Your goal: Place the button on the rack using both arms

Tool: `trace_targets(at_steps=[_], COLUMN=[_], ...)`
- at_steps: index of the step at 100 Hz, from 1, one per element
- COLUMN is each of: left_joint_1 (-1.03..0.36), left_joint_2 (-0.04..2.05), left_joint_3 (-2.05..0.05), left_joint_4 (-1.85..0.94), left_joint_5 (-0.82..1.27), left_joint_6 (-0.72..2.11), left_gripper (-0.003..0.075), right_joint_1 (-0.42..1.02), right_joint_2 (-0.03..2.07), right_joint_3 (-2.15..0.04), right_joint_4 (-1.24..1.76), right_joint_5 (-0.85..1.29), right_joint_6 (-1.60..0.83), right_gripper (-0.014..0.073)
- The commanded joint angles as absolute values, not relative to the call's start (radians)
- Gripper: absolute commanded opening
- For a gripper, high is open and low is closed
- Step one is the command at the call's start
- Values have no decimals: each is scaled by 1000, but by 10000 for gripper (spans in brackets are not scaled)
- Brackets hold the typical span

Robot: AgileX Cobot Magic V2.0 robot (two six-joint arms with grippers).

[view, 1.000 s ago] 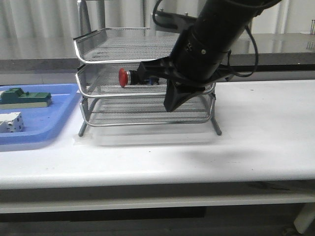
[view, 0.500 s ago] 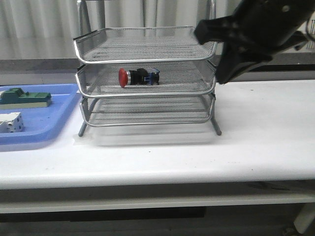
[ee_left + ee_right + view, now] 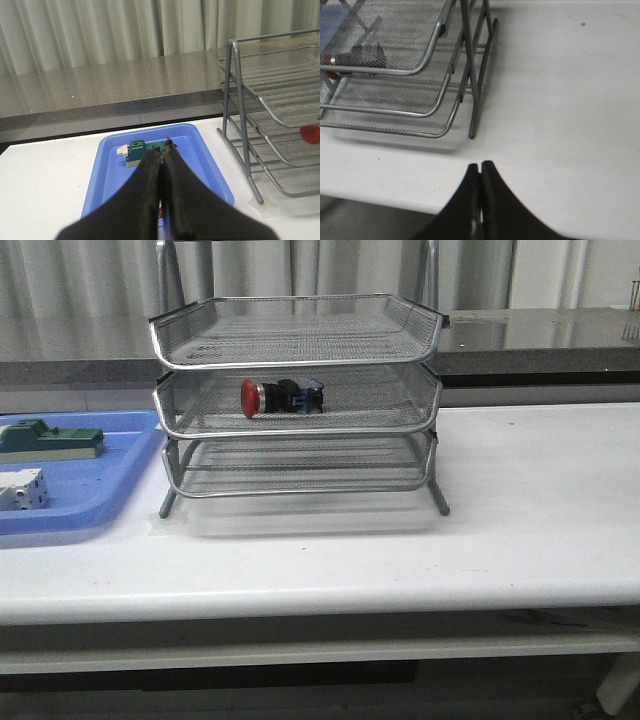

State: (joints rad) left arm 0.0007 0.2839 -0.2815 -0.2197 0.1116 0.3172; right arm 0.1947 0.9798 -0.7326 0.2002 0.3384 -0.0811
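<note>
The button lies on its side in the middle tier of the silver wire rack, red head pointing left. A sliver of its red head shows in the left wrist view, and its dark body shows through the mesh in the right wrist view. Neither arm shows in the front view. My left gripper is shut and empty above the blue tray, away from the rack. My right gripper is shut and empty over the white table near the rack's leg.
The blue tray sits left of the rack and holds a green block and a white boxy part. A grey counter runs behind the white table.
The right arm, in front of the rack a second ago, rose up and to the right and has left the front view. The button stays in the middle tier.
</note>
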Motion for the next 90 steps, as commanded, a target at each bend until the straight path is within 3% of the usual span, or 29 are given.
trace_targets(at_steps=[1,47,90], left_joint_1=[0,0,0], left_joint_2=[290,290,290], left_joint_3=[-311,-311,-311], left_joint_4=[-232,-232,-232], left_joint_5=[27,28,28], left_joint_6=[309,309,309], left_gripper=[-21,-21,-21], right_joint_1=[186,186,186], right_joint_2=[890,480,435], right_joint_3=[-714,-524,-521], right_joint_4=[195,137,132], right_joint_5=[244,250,299], right_joint_6=[-86,-86,-86], right_gripper=[-57,-57,-57])
